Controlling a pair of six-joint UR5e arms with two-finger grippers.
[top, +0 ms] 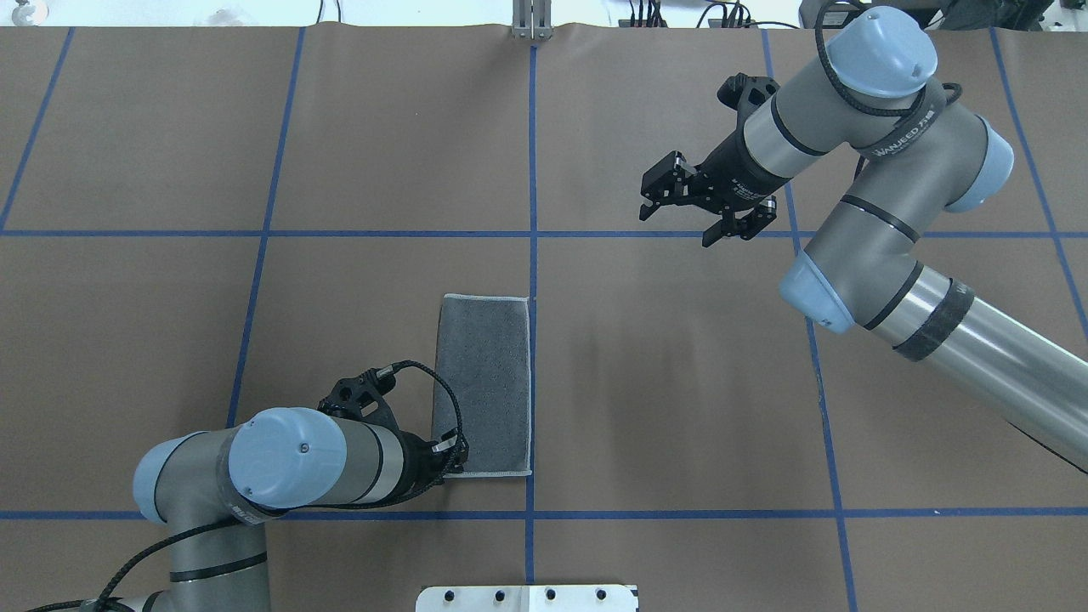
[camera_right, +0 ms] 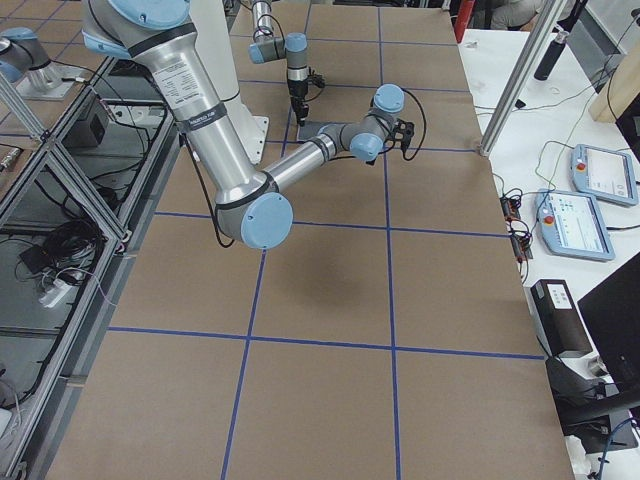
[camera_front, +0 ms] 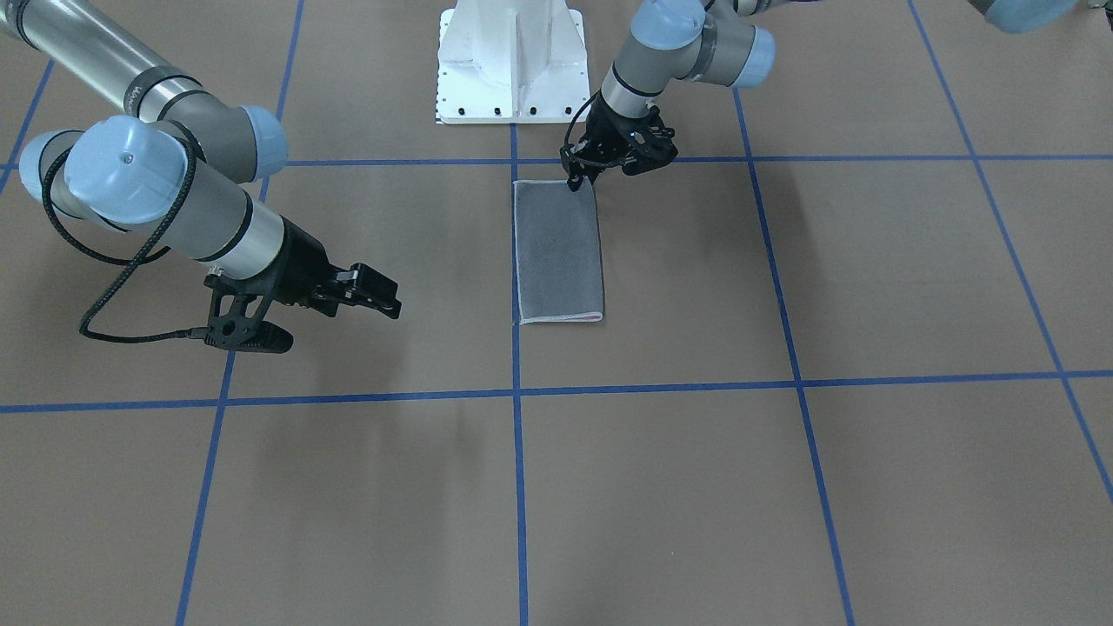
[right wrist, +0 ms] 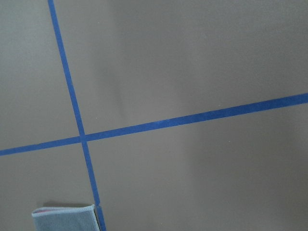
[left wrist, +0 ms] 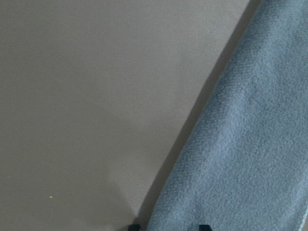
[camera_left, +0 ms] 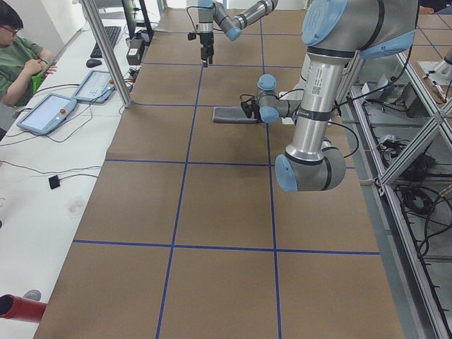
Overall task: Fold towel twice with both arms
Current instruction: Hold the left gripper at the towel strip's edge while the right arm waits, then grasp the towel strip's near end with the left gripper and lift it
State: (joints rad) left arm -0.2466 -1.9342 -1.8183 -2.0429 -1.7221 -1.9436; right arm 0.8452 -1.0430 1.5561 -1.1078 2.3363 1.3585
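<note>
Once-folded towel (top: 484, 382) lies grey-side up by the worktop (top: 680, 382) centre line near the robot-side edge, left pincer (camera_front: 576, 181) tips slightly apart straddling its corner, right pincer (top: 684, 219) apart, well away, so lifting one corner alone likely skews the second fold.

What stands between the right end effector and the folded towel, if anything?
Nothing visible. The right end effector hangs open above the table, and only brown surface with blue tape lines lies between it and the towel. The left end effector is at the towel's corner.
</note>
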